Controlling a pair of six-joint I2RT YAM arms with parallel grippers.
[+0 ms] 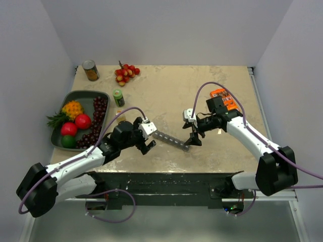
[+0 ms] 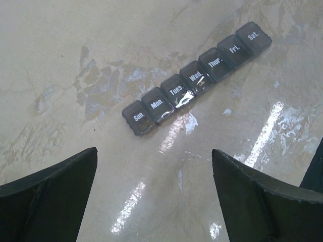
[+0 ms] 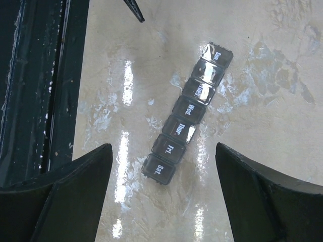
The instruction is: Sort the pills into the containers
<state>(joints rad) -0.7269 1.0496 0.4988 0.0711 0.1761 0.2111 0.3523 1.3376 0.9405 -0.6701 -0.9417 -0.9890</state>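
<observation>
The dark-grey container strip (image 1: 170, 140) lies flat near the table's front edge, its seven lids marked Sun. to Sat. all shut. My left gripper (image 1: 147, 145) is open and empty just left of its Sun. end; the strip lies ahead of the fingers in the left wrist view (image 2: 196, 79). My right gripper (image 1: 194, 139) is open and empty over the Sat. end, and the strip runs away between its fingers in the right wrist view (image 3: 189, 113). A small tan-filled clear bottle (image 1: 120, 117), seemingly the pills, stands beside the tray, partly behind a cable.
A dark tray (image 1: 81, 95) of fruit sits at the left. A green-capped bottle (image 1: 118, 97), a tin can (image 1: 91, 70) and red-yellow berries (image 1: 126, 73) stand behind it. An orange packet (image 1: 225, 99) lies at the right, under the right arm. The table's dark front rail (image 3: 40, 75) is close by.
</observation>
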